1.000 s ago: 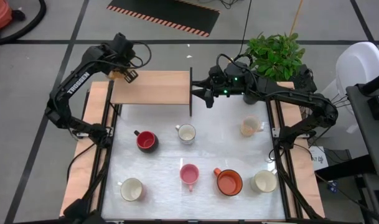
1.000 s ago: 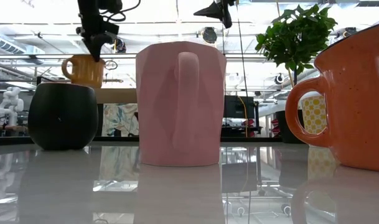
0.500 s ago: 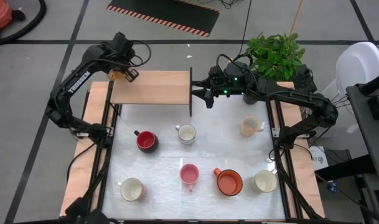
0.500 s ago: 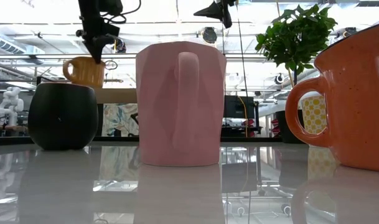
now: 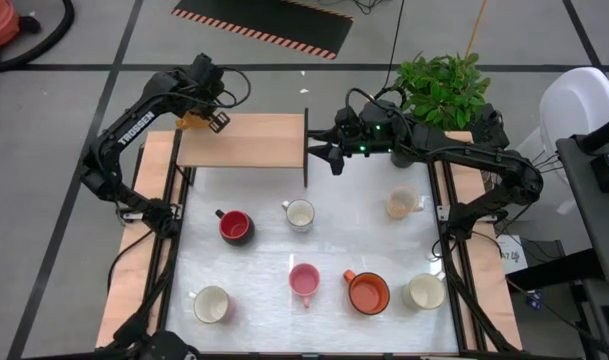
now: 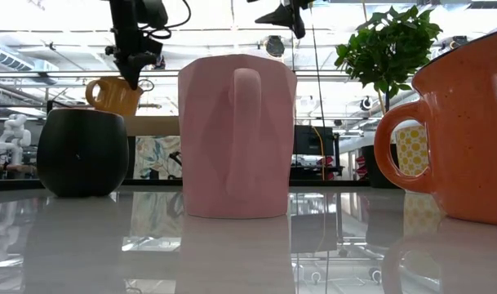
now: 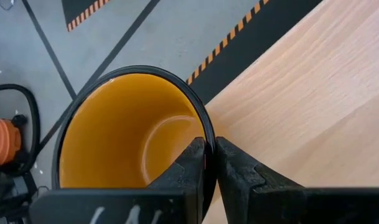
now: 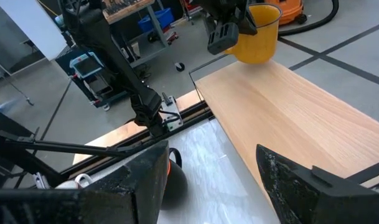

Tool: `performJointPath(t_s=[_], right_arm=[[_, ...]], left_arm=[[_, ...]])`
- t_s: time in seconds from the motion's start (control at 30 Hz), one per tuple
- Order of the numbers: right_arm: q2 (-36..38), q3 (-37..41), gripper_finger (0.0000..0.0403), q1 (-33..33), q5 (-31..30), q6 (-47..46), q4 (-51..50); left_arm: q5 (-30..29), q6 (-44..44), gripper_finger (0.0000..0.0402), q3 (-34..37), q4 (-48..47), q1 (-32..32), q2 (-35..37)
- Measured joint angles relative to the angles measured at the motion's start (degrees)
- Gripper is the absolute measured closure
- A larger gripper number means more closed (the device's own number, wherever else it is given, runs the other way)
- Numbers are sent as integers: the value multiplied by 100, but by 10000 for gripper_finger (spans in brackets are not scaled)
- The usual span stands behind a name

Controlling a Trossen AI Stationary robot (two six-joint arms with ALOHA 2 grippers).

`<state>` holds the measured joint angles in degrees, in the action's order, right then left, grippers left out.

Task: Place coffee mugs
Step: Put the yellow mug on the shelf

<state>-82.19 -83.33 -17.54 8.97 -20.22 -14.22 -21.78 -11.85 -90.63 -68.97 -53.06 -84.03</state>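
My left gripper (image 5: 206,118) is shut on the amber-yellow mug (image 5: 191,121) at the far left corner of the raised wooden shelf (image 5: 244,140). In the low view this mug (image 6: 113,95) hangs tilted under the fingers. My right gripper (image 5: 324,152) waits open by the shelf's right end, touching nothing. Seven more mugs stand on their bases on the white table: red (image 5: 236,226), white (image 5: 299,213), beige (image 5: 402,204), pink (image 5: 304,280), orange (image 5: 367,292), and cream ones (image 5: 424,291) (image 5: 212,304). My left gripper (image 7: 209,155) pinches the amber-yellow mug's rim (image 7: 205,132), one finger inside the cup and one outside. The fingers come from above, pointing down. The mug (image 8: 261,34) hangs below them, tilted, lifted just over the shelf's far left corner.
A potted plant (image 5: 439,88) stands behind the table's far right corner. A thin dark upright panel (image 5: 306,150) closes the shelf's right end. Rails (image 5: 169,250) run along both table sides. The shelf top beside the mug is bare wood.
My left gripper has lowered the amber-yellow mug a little at the shelf's far left corner. The mug has tipped slightly more in the hold.
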Motion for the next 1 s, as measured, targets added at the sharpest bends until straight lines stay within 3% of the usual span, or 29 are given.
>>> performJointPath(t_s=[0.6, 0.77, 1.0], right_arm=[[0, 0, 181, 0, 2, -5, -43], [0, 0, 181, 0, -2, 8, -57], [0, 0, 181, 0, -9, 10, -68]], left_arm=[[49, 640, 356, 11, -120, 114, 1], [130, 617, 383, 22, -53, 248, -5], [93, 619, 385, 22, -3, 321, -9]])
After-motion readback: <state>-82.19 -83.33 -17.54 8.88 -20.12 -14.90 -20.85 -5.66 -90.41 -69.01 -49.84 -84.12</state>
